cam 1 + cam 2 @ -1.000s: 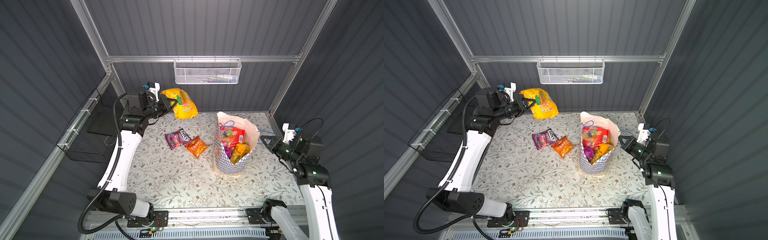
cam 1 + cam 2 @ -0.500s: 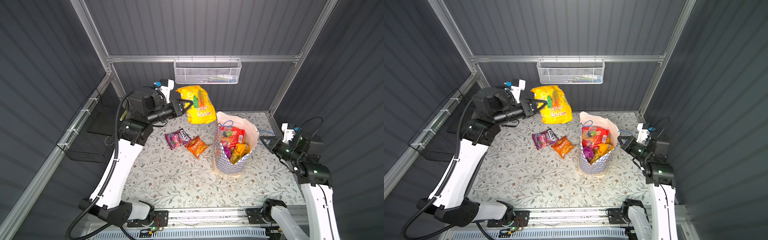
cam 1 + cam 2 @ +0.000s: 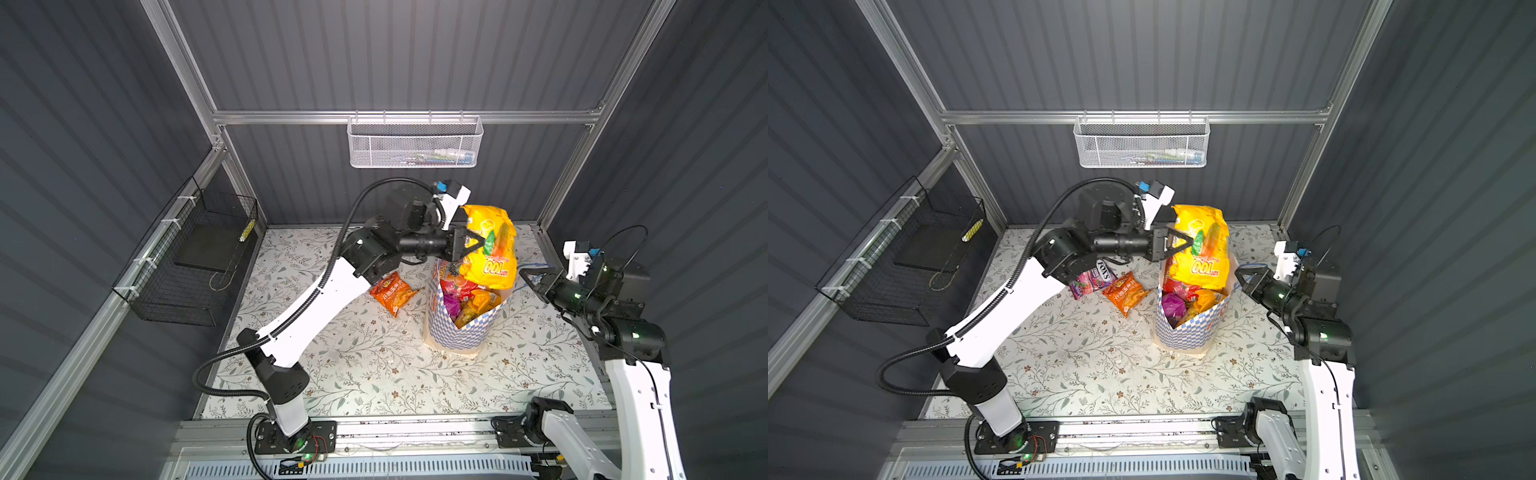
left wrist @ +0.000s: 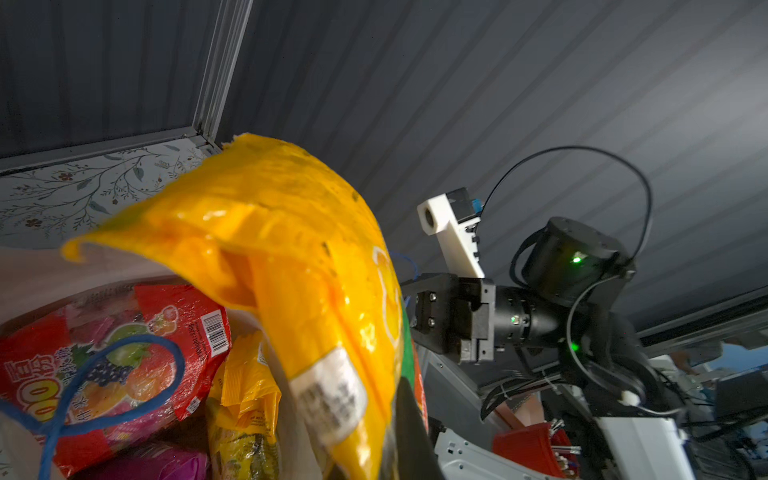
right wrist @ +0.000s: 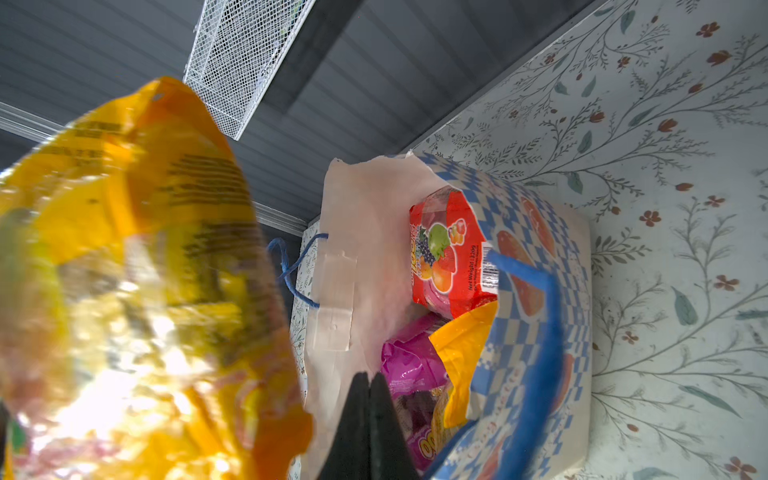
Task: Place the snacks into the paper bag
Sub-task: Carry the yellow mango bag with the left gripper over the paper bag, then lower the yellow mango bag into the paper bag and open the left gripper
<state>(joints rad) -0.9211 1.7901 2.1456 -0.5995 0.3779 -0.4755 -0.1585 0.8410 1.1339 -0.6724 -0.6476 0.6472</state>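
My left gripper is shut on a large yellow snack packet, which hangs over the open mouth of the checked paper bag. Inside the bag are a red packet, a purple one and a yellow one. An orange packet and a purple packet lie on the table left of the bag. My right gripper is shut at the bag's right rim, beside a blue cord handle.
A white mesh basket hangs on the back wall. A black wire basket is fixed to the left wall. The floral tabletop stretches in front of the bag. My left arm reaches across the table's middle.
The left arm has swung right with the yellow packet, from the back left corner to above the paper bag. The right arm has stayed put.
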